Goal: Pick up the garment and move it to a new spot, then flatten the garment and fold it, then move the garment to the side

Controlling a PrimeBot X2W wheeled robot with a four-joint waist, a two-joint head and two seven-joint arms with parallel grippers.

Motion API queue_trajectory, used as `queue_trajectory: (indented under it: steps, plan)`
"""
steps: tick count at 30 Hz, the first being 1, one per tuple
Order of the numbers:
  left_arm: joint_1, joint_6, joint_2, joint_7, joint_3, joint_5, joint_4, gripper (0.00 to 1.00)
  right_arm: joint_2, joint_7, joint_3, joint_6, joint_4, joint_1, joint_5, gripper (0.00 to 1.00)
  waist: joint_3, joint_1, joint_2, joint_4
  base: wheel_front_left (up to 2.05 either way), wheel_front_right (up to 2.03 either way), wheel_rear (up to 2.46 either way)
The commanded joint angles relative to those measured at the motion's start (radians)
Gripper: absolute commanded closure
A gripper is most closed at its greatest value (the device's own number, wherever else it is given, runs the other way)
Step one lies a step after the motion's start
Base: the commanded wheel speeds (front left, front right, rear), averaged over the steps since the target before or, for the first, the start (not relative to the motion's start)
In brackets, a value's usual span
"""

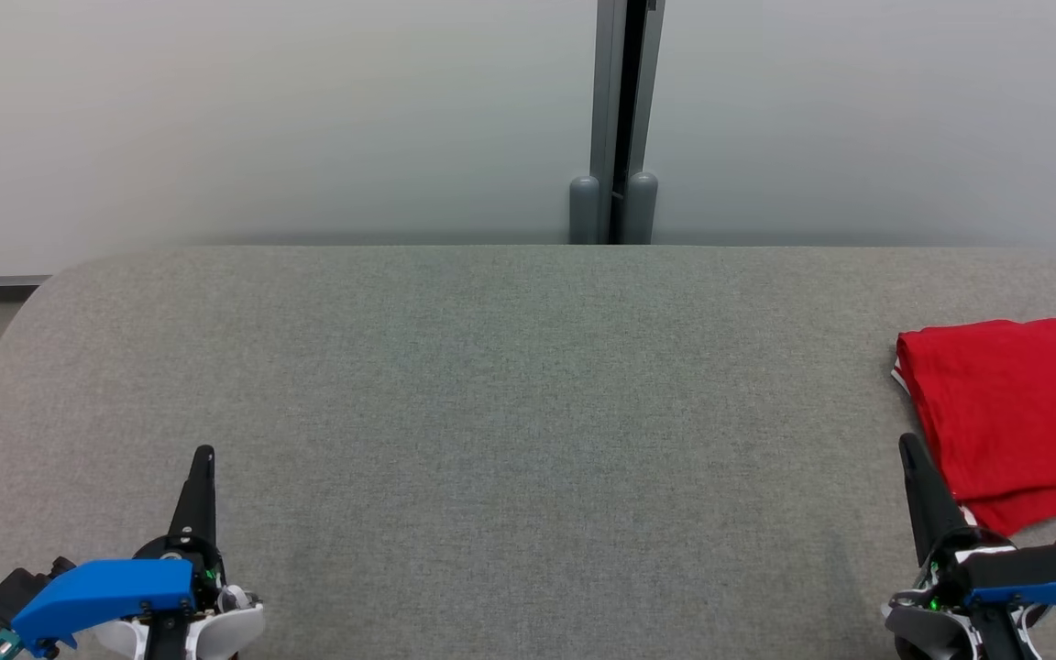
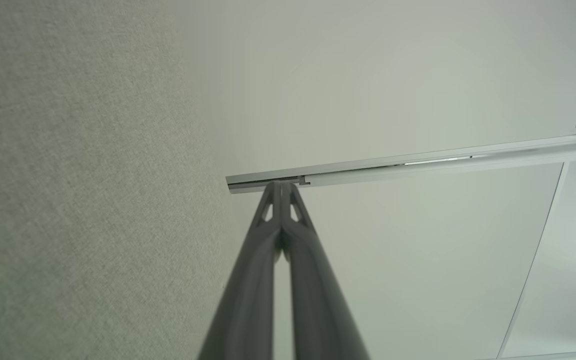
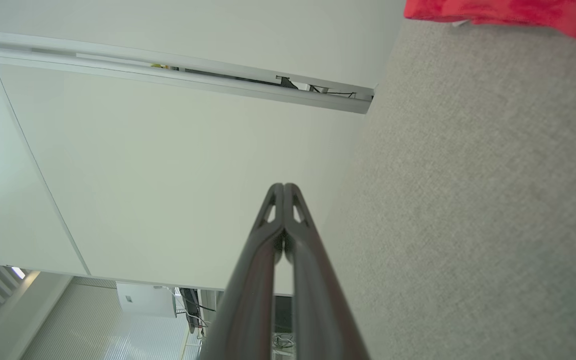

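While the single red garment (image 1: 1014,412) lay folded in layers at the right edge of the grey surface (image 1: 510,412), the right gripper (image 1: 907,442) sat just beside its near corner, fingers pressed together and empty. The left gripper (image 1: 204,456) rested well apart at the lower left, likewise clenched on nothing. By its look, the cloth would handle soft, light and limp, and the stack could slide apart. A pinch through all layers at the near edge or a corner seemed safest. In all: one garment, two grippers.
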Motion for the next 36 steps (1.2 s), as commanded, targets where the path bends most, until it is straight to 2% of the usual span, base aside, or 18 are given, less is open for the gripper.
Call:
queue_trajectory:
  steps: [1,23,36]
  plan:
    - [-0.016,-0.009,0.0,0.006,0.007,-0.021,-0.007,1.0,-0.005,0.008,-0.003,0.0,-0.01,-0.016,0.024,1.0,0.0,-0.0001,0.0,0.0,0.0,0.0,0.0]
    - [-0.035,-0.026,-0.012,0.04,0.036,-0.14,-0.016,1.0,-0.005,0.046,-0.019,0.0,-0.023,-0.022,0.166,1.0,0.001,-0.0001,0.0,0.001,0.0,0.0,0.0]
    - [-0.034,-0.022,-0.012,0.041,0.036,-0.139,-0.015,1.0,-0.005,0.046,-0.018,0.0,-0.023,-0.022,0.164,1.0,0.001,-0.0001,0.0,0.001,0.0,0.0,0.0]
